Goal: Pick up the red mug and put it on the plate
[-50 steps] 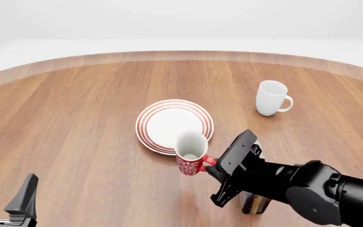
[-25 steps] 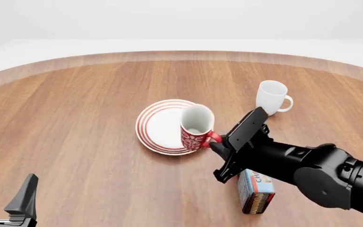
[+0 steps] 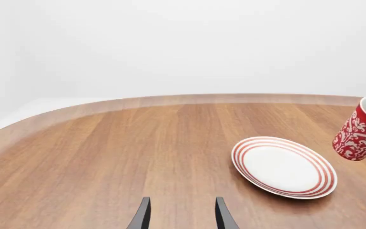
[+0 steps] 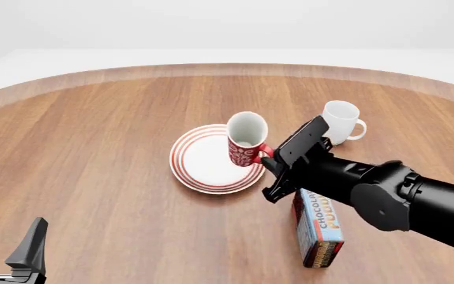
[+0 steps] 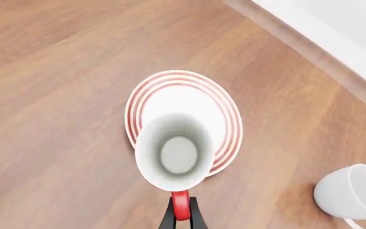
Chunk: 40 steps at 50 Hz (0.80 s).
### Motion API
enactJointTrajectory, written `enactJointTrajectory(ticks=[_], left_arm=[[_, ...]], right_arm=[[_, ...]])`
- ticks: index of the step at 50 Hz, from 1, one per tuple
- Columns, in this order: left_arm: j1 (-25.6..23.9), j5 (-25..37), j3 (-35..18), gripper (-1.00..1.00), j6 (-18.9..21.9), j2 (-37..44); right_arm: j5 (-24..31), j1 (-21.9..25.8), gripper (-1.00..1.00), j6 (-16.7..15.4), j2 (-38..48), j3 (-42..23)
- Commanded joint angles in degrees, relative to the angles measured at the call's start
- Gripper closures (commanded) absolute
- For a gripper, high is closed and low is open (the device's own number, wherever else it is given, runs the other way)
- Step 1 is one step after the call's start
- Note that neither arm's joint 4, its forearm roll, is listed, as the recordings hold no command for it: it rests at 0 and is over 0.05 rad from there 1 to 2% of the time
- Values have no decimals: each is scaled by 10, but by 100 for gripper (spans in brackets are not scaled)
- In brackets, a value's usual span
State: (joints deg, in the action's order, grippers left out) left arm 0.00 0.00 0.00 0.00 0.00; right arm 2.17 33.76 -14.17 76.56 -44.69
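Note:
The red mug (image 4: 246, 142) with its white floral pattern hangs in the air over the right part of the plate (image 4: 203, 158), held by its red handle. My right gripper (image 4: 268, 158) is shut on that handle. From the right wrist, the red mug (image 5: 174, 153) shows its white inside from above, over the near rim of the plate (image 5: 189, 93). In the left wrist view the red mug (image 3: 362, 132) floats beyond the plate (image 3: 283, 165). My left gripper (image 4: 7, 241) stays open at the near left corner, holding nothing; its fingertips (image 3: 142, 217) are apart.
A plain white mug (image 4: 339, 122) stands upright to the right of the plate, also seen as the white mug (image 5: 354, 192) from the right wrist. A chocolate pudding box (image 4: 320, 228) lies on the table under my right arm. The table's curved far edge (image 4: 227, 68) runs behind.
My right gripper has lifted the red mug by its handle and carried it away from me, from the plate's near rim to above the plate's right part. The left arm is still.

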Motion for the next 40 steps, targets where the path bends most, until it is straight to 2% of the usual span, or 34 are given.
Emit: enactJointTrajectory(ticks=[1,40], left_arm=[[0,0,0,-100,0,0],[0,0,0,-100,0,0]], right_arm=[[-24,-7,100,-3,54,-33],[-90,-28,100,-5,185,-118]])
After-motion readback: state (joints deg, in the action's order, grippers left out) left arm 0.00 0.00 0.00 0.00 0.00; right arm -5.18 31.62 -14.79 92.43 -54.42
